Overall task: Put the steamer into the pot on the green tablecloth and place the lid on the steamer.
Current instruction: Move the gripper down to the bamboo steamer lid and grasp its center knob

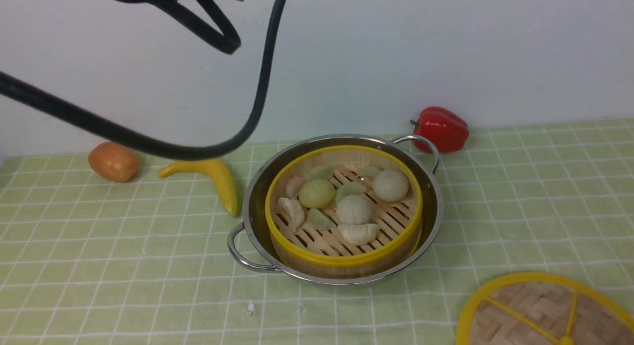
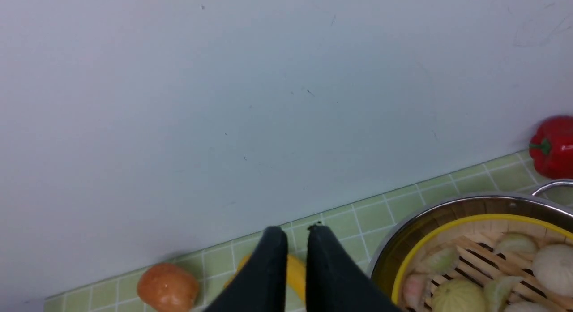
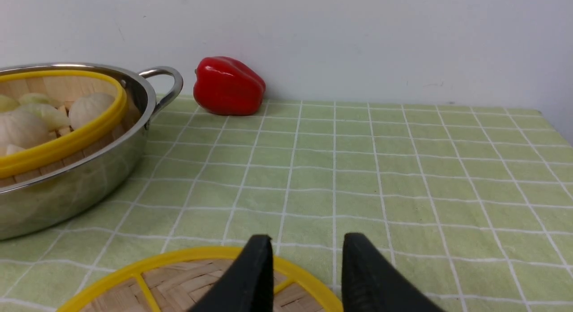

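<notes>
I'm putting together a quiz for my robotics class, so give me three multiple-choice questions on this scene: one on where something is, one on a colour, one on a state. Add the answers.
1. Where is the lid?
A. On the steamer
B. Flat on the green tablecloth, right of the pot and nearer the robot
C. Inside the pot, under the steamer

2. What colour is the steamer's rim?
A. Red
B. Green
C. Yellow

3. What state is the right gripper in?
A. Shut on the lid
B. Open, holding nothing
C. Shut on the steamer's rim

Answers:
1 B: the front view shows it on the cloth at the near right.
2 C: a yellow band rings the basket.
3 B: the right wrist view shows cloth in the gap between its jaws.
</notes>
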